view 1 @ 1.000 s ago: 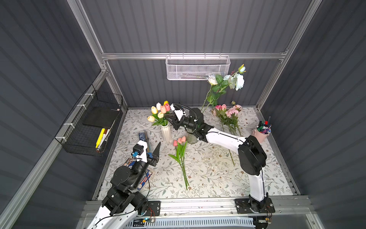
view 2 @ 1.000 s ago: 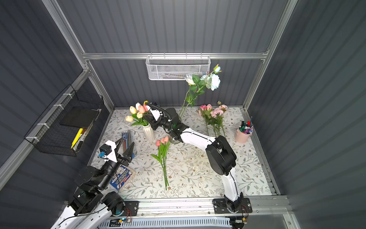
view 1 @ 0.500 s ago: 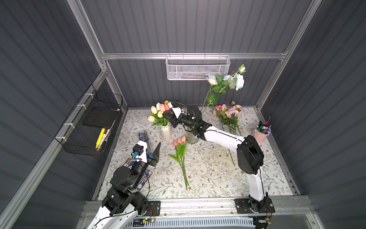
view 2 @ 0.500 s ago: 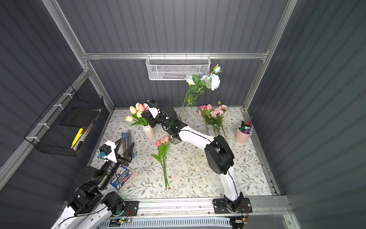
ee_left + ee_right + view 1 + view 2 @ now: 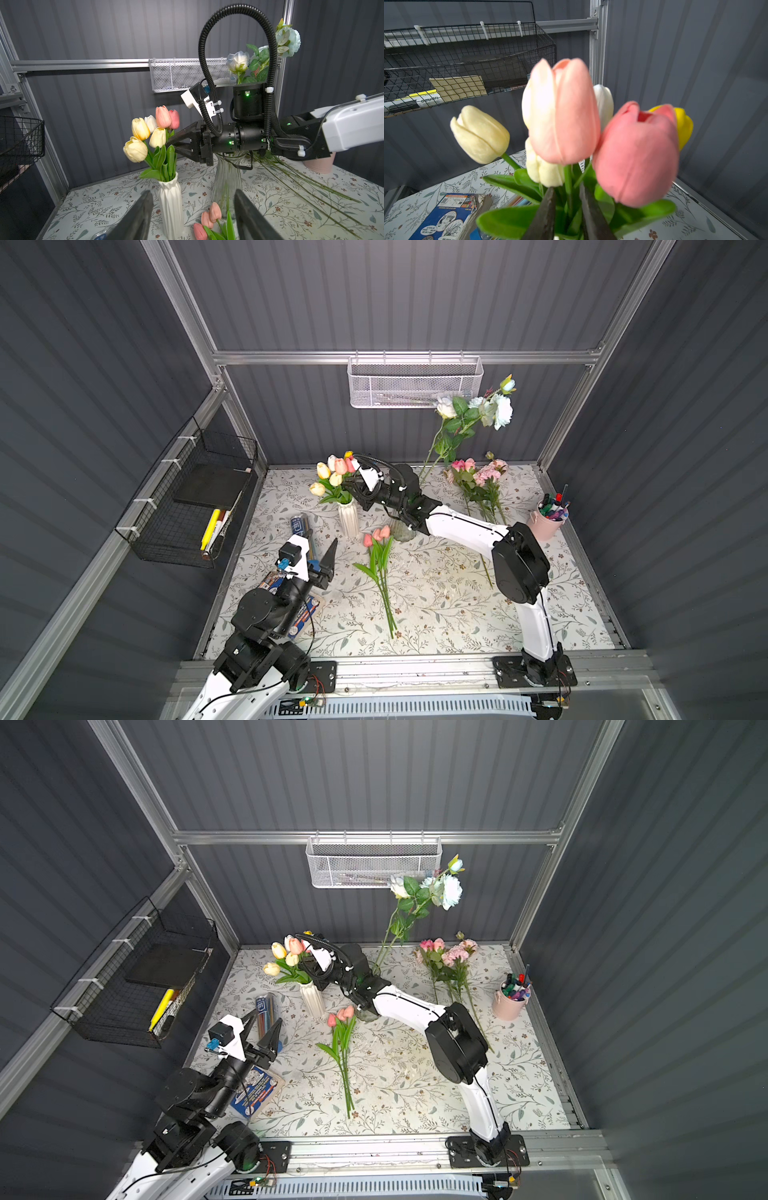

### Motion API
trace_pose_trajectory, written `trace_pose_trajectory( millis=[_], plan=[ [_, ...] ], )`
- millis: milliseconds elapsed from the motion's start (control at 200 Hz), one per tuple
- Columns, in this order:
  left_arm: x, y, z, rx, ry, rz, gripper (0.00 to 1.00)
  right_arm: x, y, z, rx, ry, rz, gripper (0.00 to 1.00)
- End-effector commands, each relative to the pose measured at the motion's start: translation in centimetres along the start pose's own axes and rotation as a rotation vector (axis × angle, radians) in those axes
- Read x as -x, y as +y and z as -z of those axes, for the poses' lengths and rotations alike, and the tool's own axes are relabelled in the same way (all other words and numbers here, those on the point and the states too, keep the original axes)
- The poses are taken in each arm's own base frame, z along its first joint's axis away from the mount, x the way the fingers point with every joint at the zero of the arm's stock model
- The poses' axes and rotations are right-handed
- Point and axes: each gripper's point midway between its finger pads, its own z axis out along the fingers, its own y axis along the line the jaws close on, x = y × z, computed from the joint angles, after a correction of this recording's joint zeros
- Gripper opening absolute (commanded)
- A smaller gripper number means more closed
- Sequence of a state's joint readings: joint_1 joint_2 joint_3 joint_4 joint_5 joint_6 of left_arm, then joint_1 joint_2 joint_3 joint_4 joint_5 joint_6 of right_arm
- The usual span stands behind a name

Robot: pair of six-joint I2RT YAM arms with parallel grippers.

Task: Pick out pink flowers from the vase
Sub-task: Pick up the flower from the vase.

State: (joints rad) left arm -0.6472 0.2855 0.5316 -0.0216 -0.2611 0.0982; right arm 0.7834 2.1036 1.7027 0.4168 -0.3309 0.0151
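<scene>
Just above the white vase (image 5: 348, 522), the right gripper (image 5: 566, 186) holds its jaws slightly parted astride stems (image 5: 568, 176) beneath the 2 pink tulips (image 5: 564, 112), presumably to isolate 1. The left gripper (image 5: 266, 1020) sits at 7 o'clock, jaws wide, leaving access clear.

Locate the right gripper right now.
In a top view the right gripper sits among the tulip stems just above the white vase, left of the glass vase.
</scene>
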Motion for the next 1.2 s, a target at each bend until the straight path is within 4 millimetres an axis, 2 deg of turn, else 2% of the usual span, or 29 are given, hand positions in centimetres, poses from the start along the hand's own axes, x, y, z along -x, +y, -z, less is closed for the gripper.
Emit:
trace_pose_trajectory(
  millis=[0,295,520,600,820,1196],
  plan=[
    [0.5,-0.4,0.1,-0.02,-0.029,-0.01,0.64,-0.1,-0.3,-0.2,-0.007,0.01,0.015,0.29],
    [0.5,-0.4,0.1,-0.021,-0.028,-0.012,0.64,-1.3,-0.4,-0.8,-0.005,0.048,0.022,0.26],
    [0.6,-0.3,0.2,-0.02,-0.03,-0.013,0.64,-1.5,-0.5,-1.0,-0.003,0.048,0.022,0.1],
    [0.6,-0.3,0.2,-0.018,-0.031,-0.013,0.64,-1.3,-0.5,-1.0,-0.004,0.042,0.023,0.08],
    [0.5,-0.3,0.1,-0.018,-0.027,-0.014,0.64,0.4,0.0,0.1,-0.002,0.003,0.056,0.07],
    [0.5,-0.2,0.2,-0.014,-0.029,-0.016,0.64,4.4,0.4,1.8,-0.009,-0.064,0.086,0.09]
  ],
)
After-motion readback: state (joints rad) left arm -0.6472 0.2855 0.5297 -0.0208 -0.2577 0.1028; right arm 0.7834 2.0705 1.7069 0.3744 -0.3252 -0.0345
